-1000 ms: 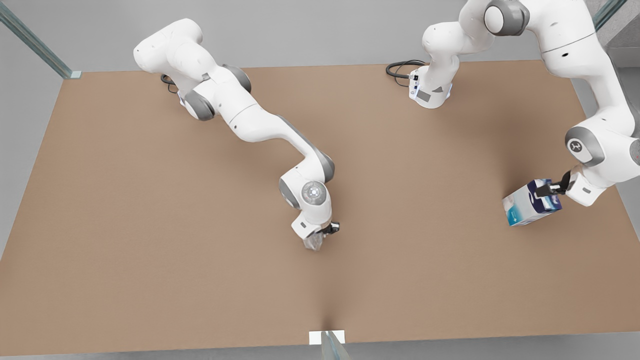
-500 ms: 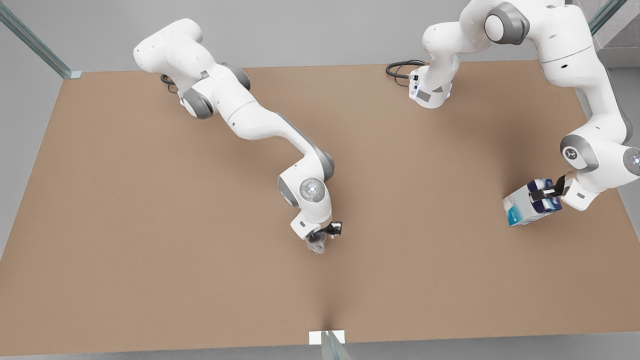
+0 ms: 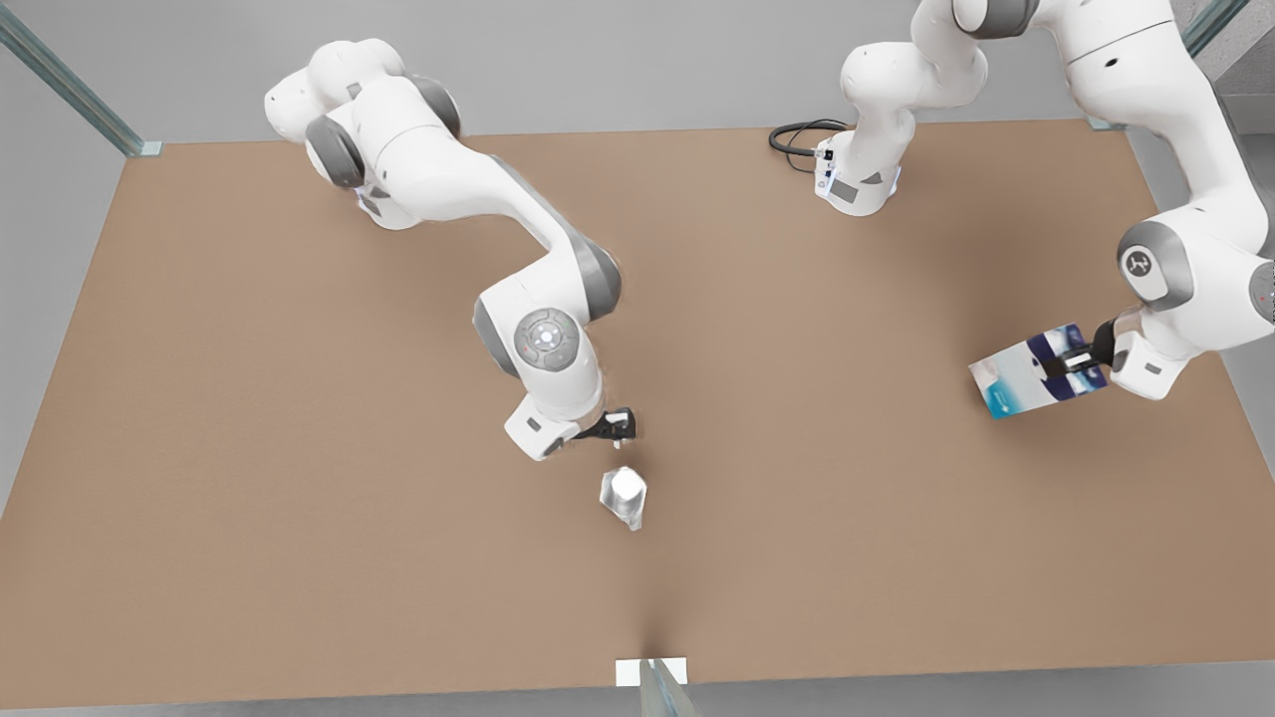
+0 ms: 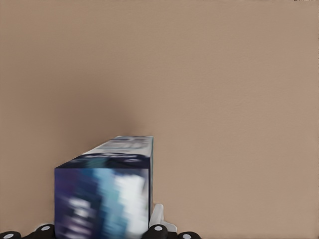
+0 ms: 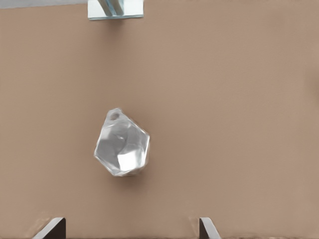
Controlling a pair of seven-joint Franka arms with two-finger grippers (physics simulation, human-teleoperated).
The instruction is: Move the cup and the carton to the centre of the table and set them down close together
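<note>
1 cup [image 3: 625, 496] free on table [image 3: 249, 448]; right gripper [image 3: 610, 430] spread, empty. 1 carton [image 3: 1031, 371] clamped in left gripper [image 3: 1078, 357].

I get even, soft light from above, fairly bright, with no glare. Faint diffuse shadows darken the desk [image 3: 299, 418] under both arms. The carton [image 4: 107, 199] smears badly in the left wrist view; the cup [image 5: 122, 149] reads sharp with pale highlights.
</note>
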